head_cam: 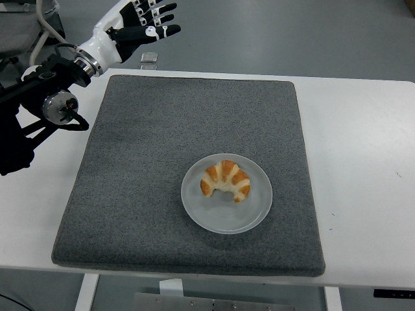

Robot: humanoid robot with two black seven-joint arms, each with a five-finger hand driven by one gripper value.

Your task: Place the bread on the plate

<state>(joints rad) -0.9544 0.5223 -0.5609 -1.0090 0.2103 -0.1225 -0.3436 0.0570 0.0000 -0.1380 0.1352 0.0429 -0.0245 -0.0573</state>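
One bread (225,181) is lying on one plate (254,217), and one grey mat (149,149) is covering one white tabletop (363,149). One hand (144,19) is showing at the upper left, and one small clear item (150,58) is sitting beyond the tabletop's far edge.

A grey mat (194,123) lies on the white tabletop (363,142). Beyond the far edge, a small clear box (149,58) sits on the floor.
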